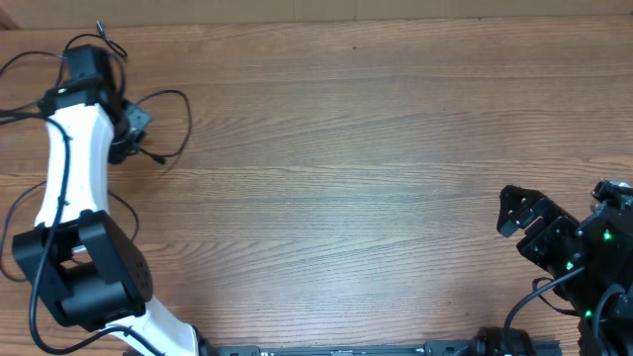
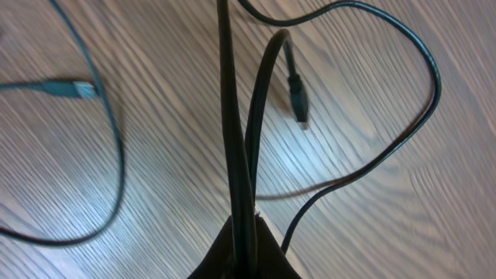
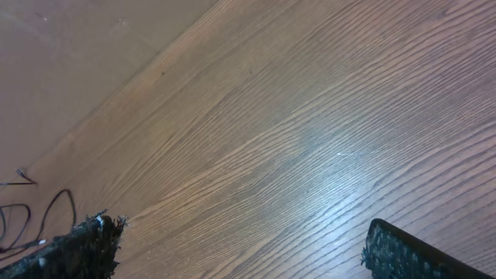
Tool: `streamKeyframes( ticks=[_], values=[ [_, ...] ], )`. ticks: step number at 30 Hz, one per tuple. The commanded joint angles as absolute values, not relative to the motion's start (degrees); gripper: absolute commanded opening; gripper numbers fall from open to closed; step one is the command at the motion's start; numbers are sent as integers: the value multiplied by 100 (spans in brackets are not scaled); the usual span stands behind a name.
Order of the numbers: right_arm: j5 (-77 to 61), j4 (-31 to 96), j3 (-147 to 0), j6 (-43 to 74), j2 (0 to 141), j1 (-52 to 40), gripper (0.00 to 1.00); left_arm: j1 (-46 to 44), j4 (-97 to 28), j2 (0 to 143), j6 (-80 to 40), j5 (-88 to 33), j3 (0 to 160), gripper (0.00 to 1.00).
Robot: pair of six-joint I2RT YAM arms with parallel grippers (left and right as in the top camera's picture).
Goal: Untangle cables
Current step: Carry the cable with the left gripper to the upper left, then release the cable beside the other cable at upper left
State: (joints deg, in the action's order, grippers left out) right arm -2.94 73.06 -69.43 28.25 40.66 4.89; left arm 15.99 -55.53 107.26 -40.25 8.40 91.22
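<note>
The thin black cables (image 1: 184, 111) lie in loose loops at the far left of the wooden table (image 1: 346, 148). My left gripper (image 1: 132, 124) is over them, shut on two black strands (image 2: 240, 155) that run up from its jaws (image 2: 246, 242). In the left wrist view one loop (image 2: 428, 70) curves to the right, a small black plug (image 2: 297, 97) lies inside it, and a teal-tinted plug (image 2: 77, 89) lies at the left. My right gripper (image 1: 518, 223) is open and empty at the near right, its fingers (image 3: 240, 244) above bare wood. The cables show far off in the right wrist view (image 3: 35, 213).
The white and black left arm (image 1: 69, 168) runs down the left side. Thicker black arm cables (image 1: 20, 79) loop at the far left edge. The table's far edge (image 1: 396, 18) runs along the top. The right arm base (image 1: 593, 257) sits in the near right corner.
</note>
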Motion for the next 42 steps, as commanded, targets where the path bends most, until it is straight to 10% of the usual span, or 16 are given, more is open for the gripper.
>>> streamKeyframes(
  ticks=[1,17,20,28,42],
  values=[
    [-242,7275,-7048,2799,4056,506,100,1815,-5384,10849,-3979,832,9078,5],
    [-242,7277,-7048,2799,4056,506,100,1682,-4272,12114,-3979,143,9078,18],
    [-242,7277,-7048,2799,4056,506,100,1682,-4283,12079,-3927,-261,9107,8],
    [-242,7277,-7048,2799,4056,506,100,1682,-4576,11122,-3658,-587,9220,100],
    [-242,7277,-7048,2799,4056,506,100,1636,-6292,8147,-2331,-687,9126,100]
  ],
)
